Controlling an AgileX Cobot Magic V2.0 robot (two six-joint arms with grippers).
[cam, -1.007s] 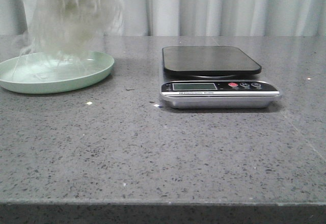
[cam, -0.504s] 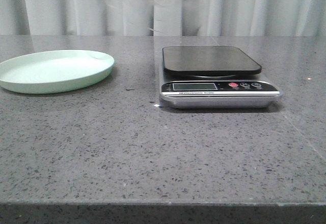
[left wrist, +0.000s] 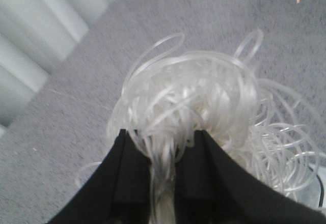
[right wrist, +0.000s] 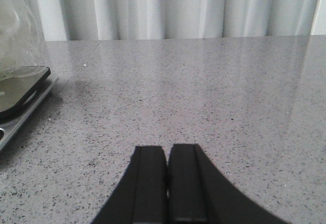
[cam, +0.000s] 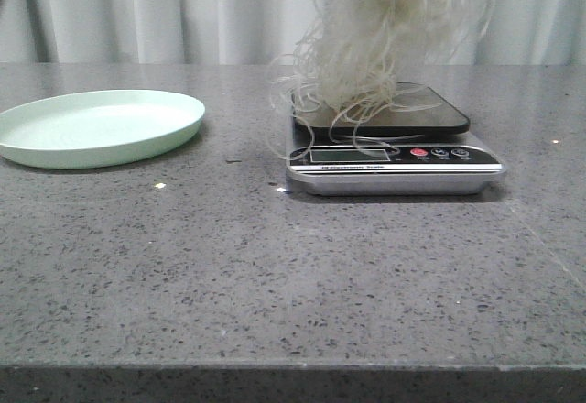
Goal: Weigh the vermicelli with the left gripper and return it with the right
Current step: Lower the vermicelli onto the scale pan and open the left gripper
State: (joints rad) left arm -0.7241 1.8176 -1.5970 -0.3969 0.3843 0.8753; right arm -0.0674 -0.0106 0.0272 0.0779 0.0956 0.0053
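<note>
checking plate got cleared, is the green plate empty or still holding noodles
Empty. The green plate shows only its bare surface; the vermicelli hangs over the scale, clamped in the left gripper.

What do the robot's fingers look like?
The left gripper and right gripper each have two flat, matte black fingers that widen towards the base. No cables, markings or arm parts show.

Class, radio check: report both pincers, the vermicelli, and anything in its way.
Left pincer shut on vermicelli, strands touching the scale platform. Right pincer shut, empty, low over the table. Plate bare. Nothing in the way.
</note>
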